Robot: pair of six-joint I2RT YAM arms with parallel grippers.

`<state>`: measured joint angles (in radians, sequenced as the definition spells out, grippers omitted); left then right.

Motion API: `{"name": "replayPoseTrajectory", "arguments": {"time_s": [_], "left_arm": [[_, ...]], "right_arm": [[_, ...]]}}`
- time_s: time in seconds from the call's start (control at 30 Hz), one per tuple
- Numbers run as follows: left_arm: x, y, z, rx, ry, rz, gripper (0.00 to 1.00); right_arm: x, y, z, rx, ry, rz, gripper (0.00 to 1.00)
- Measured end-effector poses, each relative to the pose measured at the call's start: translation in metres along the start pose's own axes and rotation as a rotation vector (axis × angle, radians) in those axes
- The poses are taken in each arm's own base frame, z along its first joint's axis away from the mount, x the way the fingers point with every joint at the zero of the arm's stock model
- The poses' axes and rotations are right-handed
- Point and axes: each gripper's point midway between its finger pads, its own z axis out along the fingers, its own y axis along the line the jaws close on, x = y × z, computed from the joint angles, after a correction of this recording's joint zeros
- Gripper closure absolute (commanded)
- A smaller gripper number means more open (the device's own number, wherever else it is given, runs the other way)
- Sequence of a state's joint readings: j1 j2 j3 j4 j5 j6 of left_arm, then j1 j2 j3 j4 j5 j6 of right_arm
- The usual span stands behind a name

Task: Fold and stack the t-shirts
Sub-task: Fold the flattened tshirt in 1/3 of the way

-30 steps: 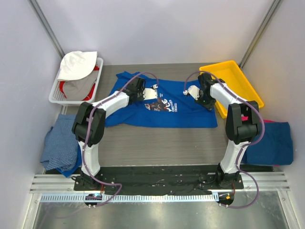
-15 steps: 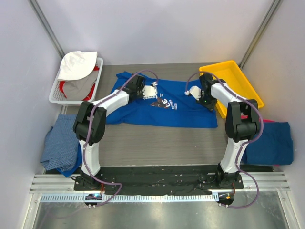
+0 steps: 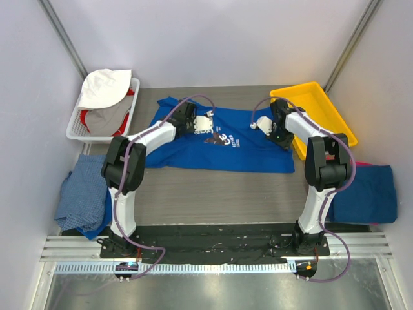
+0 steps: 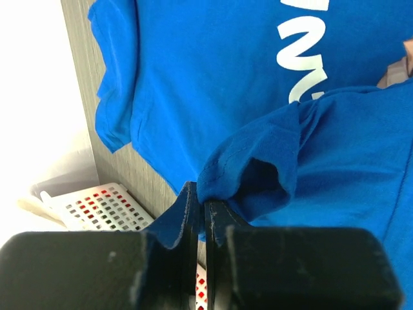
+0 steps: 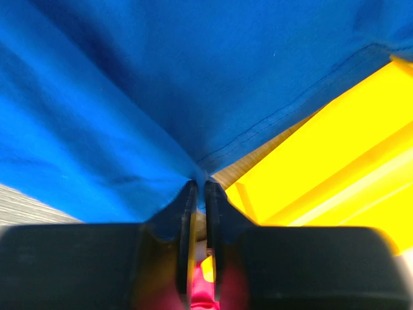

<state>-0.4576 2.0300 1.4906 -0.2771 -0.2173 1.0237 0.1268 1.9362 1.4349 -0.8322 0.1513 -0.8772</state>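
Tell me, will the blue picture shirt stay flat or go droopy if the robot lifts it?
Probably droopy: the blue t-shirt bunches and curls where the left gripper pinches it. It drapes in creases from the right gripper too, so likely soft. Thin cloth, probably light.

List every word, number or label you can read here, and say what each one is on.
Nothing here can be read in full.
Top view, shirt, chest print: white lettering, too small to read.
Left wrist view, same shirt: large white letter strokes, cut off by the frame edge and a fold, unreadable.
Yellow bin and white basket: no text shows.
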Motion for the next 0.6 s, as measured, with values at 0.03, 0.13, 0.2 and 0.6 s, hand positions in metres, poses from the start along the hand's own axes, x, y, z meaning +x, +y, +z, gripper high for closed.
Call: {"name": "replayPoseTrajectory", "arguments": {"time_s": [0.03, 0.13, 0.2, 0.6], "left_arm": [[0.000, 0.000, 0.001, 0.000, 0.000, -0.001, 0.91], [-0.001, 0.002, 0.002, -0.004, -0.002, -0.004, 0.84], [-0.004, 0.005, 0.004, -0.011, -0.006, -0.006, 0.70], [-0.005, 0.020, 0.015, -0.091, 0.008, -0.024, 0.18]], "right_arm": [[0.000, -0.001, 0.000, 0.002, -0.002, 0.000, 0.75], [-0.002, -0.002, 0.000, 0.007, -0.006, 0.006, 0.61], [-0.003, -0.003, 0.000, 0.012, -0.010, 0.007, 0.58], [-0.004, -0.004, 0.000, 0.017, -0.014, 0.014, 0.57]]}}
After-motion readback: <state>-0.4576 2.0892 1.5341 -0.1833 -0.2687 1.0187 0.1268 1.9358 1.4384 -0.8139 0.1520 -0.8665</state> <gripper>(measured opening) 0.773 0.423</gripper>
